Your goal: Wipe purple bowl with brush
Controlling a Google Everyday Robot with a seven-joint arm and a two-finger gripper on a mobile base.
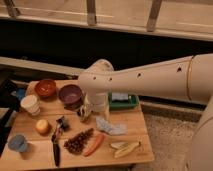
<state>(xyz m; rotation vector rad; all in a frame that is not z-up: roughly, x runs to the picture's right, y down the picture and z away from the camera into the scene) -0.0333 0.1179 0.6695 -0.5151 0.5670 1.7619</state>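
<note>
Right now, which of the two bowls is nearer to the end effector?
The purple bowl: it sits right beside the end effector, which hangs over the table's middle; the reddish-orange bowl lies beyond it, farther away.

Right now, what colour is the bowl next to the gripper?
Dull purple, camera view; the gripper hangs beside the purple bowl.

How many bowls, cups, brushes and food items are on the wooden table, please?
Bowls: 2 (purple bowl, reddish-orange bowl)
Cups: 2 (white cup, blue cup)
Brushes: 1 (brush)
Food items: 4 (apple, grapes, carrot, banana)
Total: 9
The gripper is beside the purple bowl.
</note>
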